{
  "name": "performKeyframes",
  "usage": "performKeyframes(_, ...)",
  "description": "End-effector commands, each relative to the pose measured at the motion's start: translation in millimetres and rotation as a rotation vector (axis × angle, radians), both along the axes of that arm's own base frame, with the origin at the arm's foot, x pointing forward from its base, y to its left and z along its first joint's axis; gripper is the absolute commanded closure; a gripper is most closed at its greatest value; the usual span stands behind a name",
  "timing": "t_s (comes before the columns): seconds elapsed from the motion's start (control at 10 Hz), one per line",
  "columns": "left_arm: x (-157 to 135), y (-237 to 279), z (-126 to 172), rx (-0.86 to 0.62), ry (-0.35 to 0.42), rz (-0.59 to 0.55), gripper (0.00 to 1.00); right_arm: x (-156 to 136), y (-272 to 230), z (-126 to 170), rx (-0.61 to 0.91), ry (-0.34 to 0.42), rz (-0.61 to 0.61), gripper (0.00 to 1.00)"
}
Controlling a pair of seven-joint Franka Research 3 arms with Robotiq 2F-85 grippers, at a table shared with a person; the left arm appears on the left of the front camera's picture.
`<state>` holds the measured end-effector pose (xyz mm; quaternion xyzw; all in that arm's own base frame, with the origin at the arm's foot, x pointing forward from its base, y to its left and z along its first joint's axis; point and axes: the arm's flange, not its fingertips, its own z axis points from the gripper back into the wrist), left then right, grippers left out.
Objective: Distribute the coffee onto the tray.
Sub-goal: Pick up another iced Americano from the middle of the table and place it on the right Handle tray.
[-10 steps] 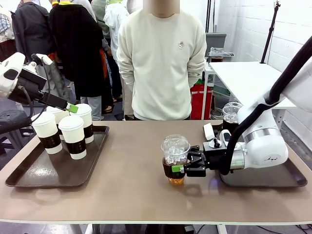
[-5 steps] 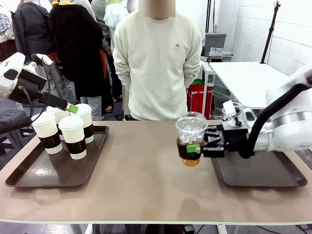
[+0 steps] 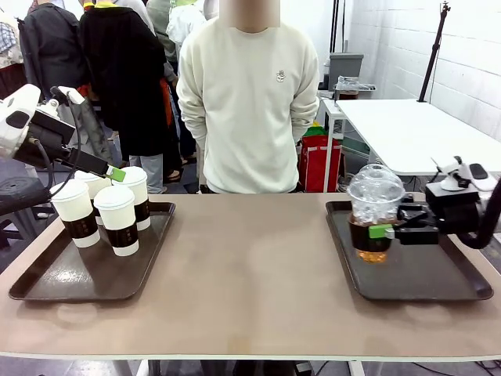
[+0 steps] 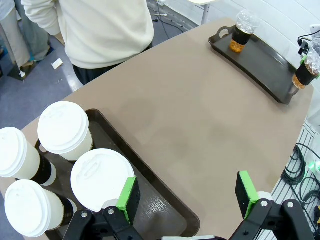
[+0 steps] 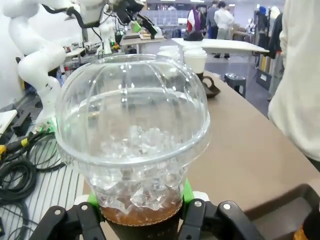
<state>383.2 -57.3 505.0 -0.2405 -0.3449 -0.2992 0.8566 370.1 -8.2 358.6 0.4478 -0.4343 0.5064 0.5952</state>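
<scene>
one iced cup pinched between the right gripper pads, hanging just above the right tray; second iced cup already standing at that tray's far end. probably mid-placement: next, lowering straight down and releasing. clear dome lid, ice over brown drink, dark band. left gripper spread wide, holding nothing, above four white lidded cups on the left tray.

White brick wall right — white side table, blue floor
</scene>
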Motion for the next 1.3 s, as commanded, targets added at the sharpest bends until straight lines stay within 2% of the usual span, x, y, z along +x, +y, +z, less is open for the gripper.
performKeyframes(0.0,0.6,-0.4,-0.6,-0.018,0.006,-0.001,0.0,14.9,-15.5,-7.9,-0.002,-0.04,0.009,0.35)
performKeyframes(0.2,0.6,-0.4,-0.6,-0.018,0.006,-0.001,0.0,27.9,-29.9,-25.7,0.008,-0.098,0.008,0.35)
performKeyframes(0.4,0.6,-0.4,-0.6,-0.018,0.006,-0.001,0.0,39.9,-37.3,-34.4,0.028,-0.075,-0.001,0.35)
performKeyframes(0.6,0.6,-0.4,-0.6,-0.018,0.006,-0.001,0.0,37.3,-33.0,-32.5,0.045,-0.073,-0.017,0.35)
performKeyframes(0.7,0.6,-0.4,-0.6,-0.018,0.006,-0.001,0.0,35.7,-37.3,-41.9,-0.017,-0.06,-0.002,0.35)
performKeyframes(1.1,0.6,-0.4,-0.6,-0.018,0.006,-0.001,0.0,36.5,-37.9,-45.0,-0.02,-0.053,-0.002,0.35)
performKeyframes(1.2,0.6,-0.4,-0.6,-0.018,0.006,-0.001,0.0,44.0,-39.9,-51.7,-0.018,-0.06,0.007,0.35)
